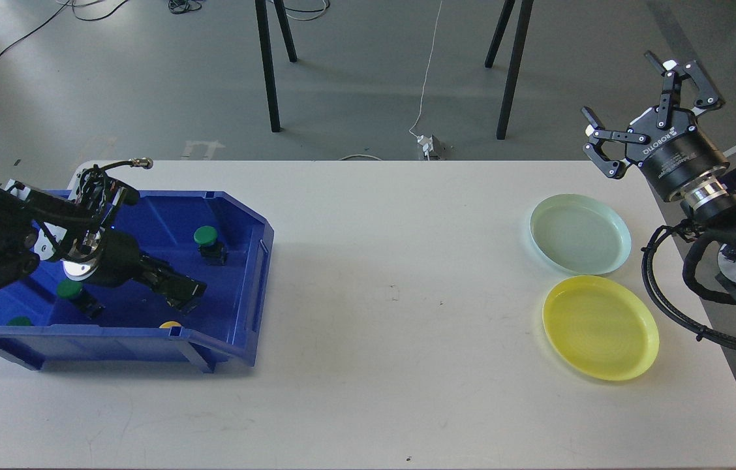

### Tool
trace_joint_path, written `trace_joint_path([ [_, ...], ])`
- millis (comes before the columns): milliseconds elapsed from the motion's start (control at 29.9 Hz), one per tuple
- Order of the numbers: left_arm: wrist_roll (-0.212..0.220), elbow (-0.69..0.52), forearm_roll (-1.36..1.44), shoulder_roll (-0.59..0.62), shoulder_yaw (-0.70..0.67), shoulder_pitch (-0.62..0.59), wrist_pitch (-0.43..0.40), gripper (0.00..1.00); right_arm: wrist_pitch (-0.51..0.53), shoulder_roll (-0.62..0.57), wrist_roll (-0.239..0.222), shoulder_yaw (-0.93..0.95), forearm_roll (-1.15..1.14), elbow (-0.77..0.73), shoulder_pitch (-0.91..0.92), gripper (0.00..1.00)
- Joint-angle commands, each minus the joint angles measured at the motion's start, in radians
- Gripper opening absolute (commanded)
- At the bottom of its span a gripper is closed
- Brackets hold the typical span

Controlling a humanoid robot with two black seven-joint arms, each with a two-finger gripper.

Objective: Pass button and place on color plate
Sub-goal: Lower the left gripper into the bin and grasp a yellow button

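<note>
The left end effector [186, 297] sat low inside the blue bin [247, 287], hemmed in by the front wall just below it and the right wall beside it. A green button [207, 236] stood behind it, another green button [70, 290] back along its arm, and a yellow button [170, 324] close under it against the front wall. Only upward lay open. Between the bin and the right end effector [629, 111], the table [394, 294] was bare up to 2 plates, pale green [581, 234] and yellow [600, 326], below that end effector.
</note>
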Motion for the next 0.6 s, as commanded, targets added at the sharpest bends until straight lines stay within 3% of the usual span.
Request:
trace_joint_path([
  [0,0.000,0.018,0.000,-0.002,0.002,0.004,0.000,0.93,0.000,-0.001,0.000,0.001,0.001,0.001,-0.008,1.00],
  [568,0.000,0.098,0.000,-0.057,0.002,0.031,0.000,0.91,0.000,-0.008,0.000,0.015,0.001,0.002,-0.025,0.99],
])
